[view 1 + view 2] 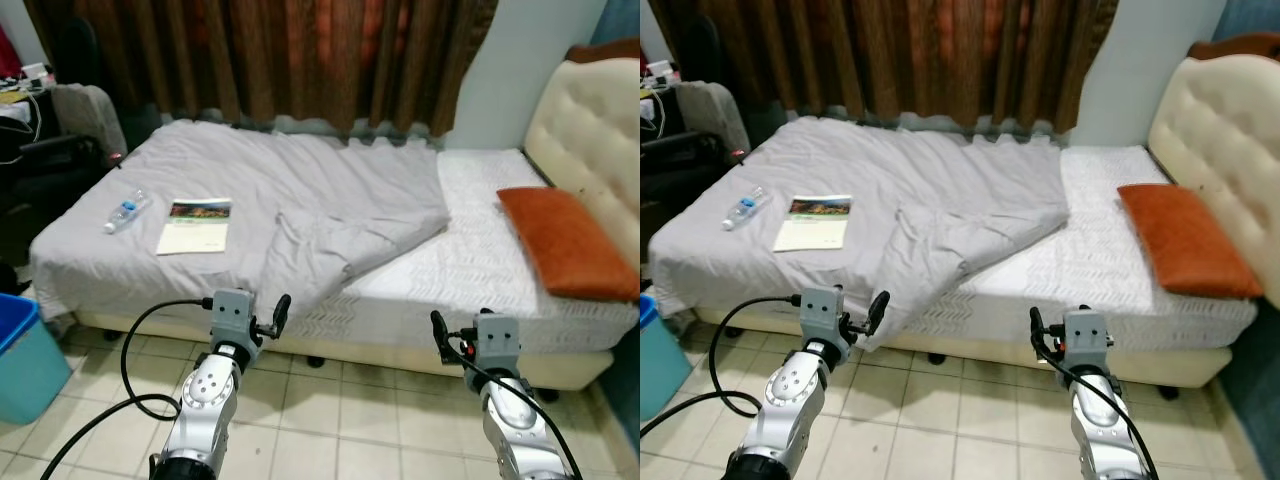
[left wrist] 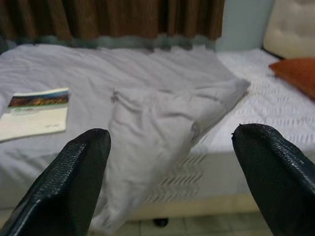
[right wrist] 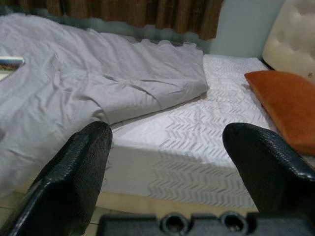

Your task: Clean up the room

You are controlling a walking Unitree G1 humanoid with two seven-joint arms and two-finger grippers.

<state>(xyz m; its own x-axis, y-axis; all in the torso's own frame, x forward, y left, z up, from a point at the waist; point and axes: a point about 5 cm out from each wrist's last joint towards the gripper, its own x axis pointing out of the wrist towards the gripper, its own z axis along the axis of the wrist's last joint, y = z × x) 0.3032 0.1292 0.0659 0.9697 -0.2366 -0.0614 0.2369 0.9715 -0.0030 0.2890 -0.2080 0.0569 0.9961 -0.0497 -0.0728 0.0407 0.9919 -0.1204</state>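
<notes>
A grey blanket [image 1: 300,200] lies rumpled over the bed [image 1: 480,260], its corner folded back and one fold hanging over the front edge. On its left part rest a book [image 1: 195,224] and a clear water bottle [image 1: 125,211]. An orange pillow [image 1: 568,240] lies by the cream headboard [image 1: 590,140]. My left gripper [image 2: 170,142] is held open above the floor in front of the hanging fold. My right gripper [image 3: 167,142] is open too, facing the bare white mattress. Neither holds anything.
A blue bin [image 1: 25,355] stands on the tiled floor [image 1: 330,410] at the left. A dark chair with clothes [image 1: 70,130] is beyond the bed's far left corner. Brown curtains [image 1: 260,60] hang behind the bed.
</notes>
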